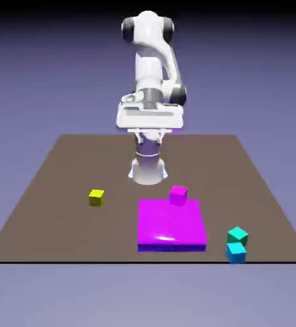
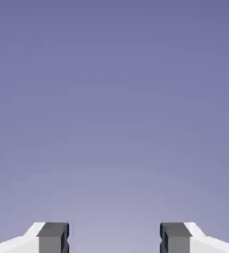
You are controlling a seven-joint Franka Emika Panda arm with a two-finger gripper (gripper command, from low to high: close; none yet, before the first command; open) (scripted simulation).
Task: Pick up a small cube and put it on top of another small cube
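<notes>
A plain blue-violet backdrop surrounds a brown table (image 1: pixel 61 185) that fills the middle band of the exterior view. The white arm (image 1: pixel 152 70) rises at the top centre of the frame, folded high above its base, with the broad white hand held level and the gripper (image 1: pixel 150 135) hanging just under it, well above the table and clear of every object. In the hand view only the backdrop shows, with the two grey fingertips (image 2: pixel 53 238) at the bottom edge standing wide apart and nothing between them, so the gripper is open and empty. The teal-green cube (image 1: pixel 238 235) sits on the table at the lower right of the exterior view, near the front edge, touching or almost touching a lighter cyan-blue cube (image 1: pixel 236 253) just below it in the frame. The yellow cube (image 1: pixel 96 197) lies alone at the centre left, well apart from the teal-green one. Between them, at lower centre, a flat magenta slab (image 1: pixel 171 225) rests on the table, with a small magenta cube (image 1: pixel 178 195) at its upper edge.
</notes>
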